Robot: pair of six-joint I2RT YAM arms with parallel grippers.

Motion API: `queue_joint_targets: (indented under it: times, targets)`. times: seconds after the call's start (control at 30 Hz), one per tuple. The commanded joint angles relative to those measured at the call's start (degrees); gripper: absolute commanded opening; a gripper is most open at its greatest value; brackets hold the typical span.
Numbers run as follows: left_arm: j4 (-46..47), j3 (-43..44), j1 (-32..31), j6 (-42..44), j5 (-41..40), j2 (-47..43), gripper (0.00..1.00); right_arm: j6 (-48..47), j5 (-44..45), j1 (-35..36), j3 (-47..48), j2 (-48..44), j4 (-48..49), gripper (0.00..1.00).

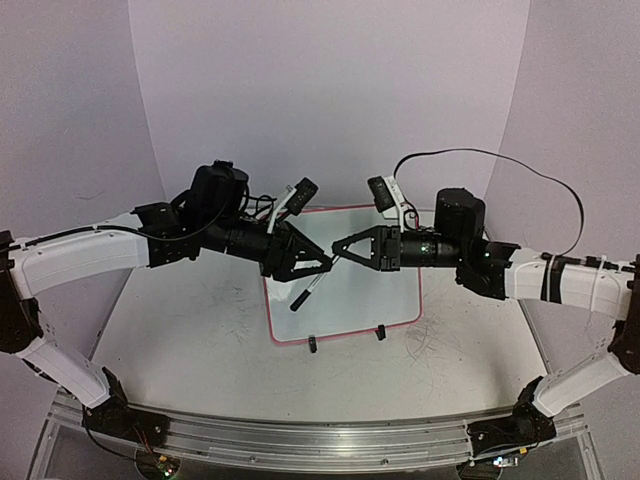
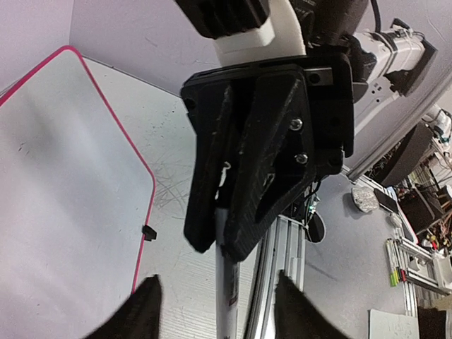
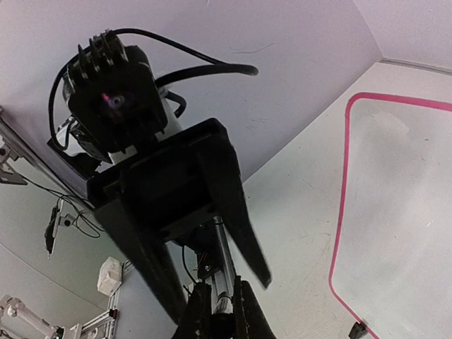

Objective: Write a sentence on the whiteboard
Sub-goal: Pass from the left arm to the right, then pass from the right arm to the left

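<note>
**Top view.** The board [image 1: 385,290] lies flat in the middle of the table [image 1: 190,330]. I see no writing on it, so I judge the sentence is not begun. Above its left part the two arms meet tip to tip. The left gripper [image 1: 326,266] and the right gripper [image 1: 338,250] are both at the upper end of a marker [image 1: 310,285], which hangs slanted with its dark end down. Whether a cap is on, I cannot tell.

**Left wrist view.** The left fingers [image 2: 145,311] stand apart, and the marker [image 2: 226,296] is free between them. Higher up, the right gripper [image 2: 217,240] is clamped on it.

**Right wrist view.** The right fingers [image 3: 201,311] are pressed together on something thin, probably the marker. The board [image 3: 402,198] is blank here too.

All the writing is left to do. The left arm sits over the board and is, I think, in the way of the writing.
</note>
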Motion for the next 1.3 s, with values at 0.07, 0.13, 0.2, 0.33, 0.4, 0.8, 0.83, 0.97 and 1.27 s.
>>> queue_joint_targets:
  times: [0.07, 0.13, 0.2, 0.33, 0.4, 0.8, 0.83, 0.97, 1.27]
  targets:
    - [4.2, -5.1, 0.1, -3.4, -4.5, -5.8, 0.74, 2.6, 10.1, -1.7, -3.9, -7.5, 4.2, 0.0]
    - [5.6, -7.0, 0.1, -5.1, -3.4, -6.4, 0.75, 3.2, 12.0, -2.1, -4.7, -9.0, 4.6, 0.0]
    - [7.7, -8.4, 0.1, -6.6, -1.8, -6.3, 0.74, 3.7, 12.7, -2.3, -5.1, -9.9, 5.0, 0.0]
    - [11.2, -9.2, 0.1, -8.2, 1.1, -5.5, 0.69, 4.5, 12.8, -2.3, -5.2, -11.0, 6.0, 0.0]
    - [11.3, -8.6, 0.1, -8.2, 1.1, -5.0, 0.65, 4.9, 12.8, -2.3, -5.2, -11.3, 6.5, 0.0]
    - [11.3, -5.8, 0.1, -7.2, -1.2, -1.9, 0.3, 7.7, 12.6, -2.3, -5.9, -10.8, 7.0, 0.0]
    - [11.3, -5.8, 0.1, -7.0, -2.1, -2.1, 0.27, 7.8, 12.5, -2.3, -6.0, -10.8, 7.0, 0.0]
    - [11.3, -5.7, 0.1, -6.3, -4.3, -2.7, 0.28, 8.0, 11.6, -2.3, -6.3, -10.3, 7.0, 0.0]
    - [10.9, -4.9, 0.1, -5.0, -4.8, -2.4, 0.23, 8.8, 10.5, -2.3, -6.4, -9.7, 7.0, 0.0]
